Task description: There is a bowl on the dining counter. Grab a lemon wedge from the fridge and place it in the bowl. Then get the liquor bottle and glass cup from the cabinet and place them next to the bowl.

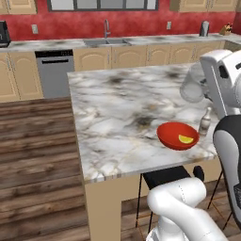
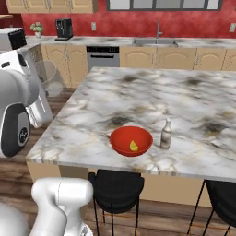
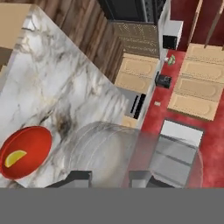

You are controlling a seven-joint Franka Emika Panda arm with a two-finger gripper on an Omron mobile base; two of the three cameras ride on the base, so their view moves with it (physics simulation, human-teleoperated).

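Robot arm carries the glass cup (image 1: 193,85) above the dining counter (image 1: 117,108), gripper (image 3: 110,177) fingers clamped on its rim. Red bowl (image 2: 131,140) sits near the counter's front edge w/ lemon wedge (image 2: 133,146) inside; liquor bottle (image 2: 166,133) stands upright just beside it. Judged next: lower the cup onto bare marble near the bowl, clear of the bottle, keeping it level & letting go only once its base rests flat.
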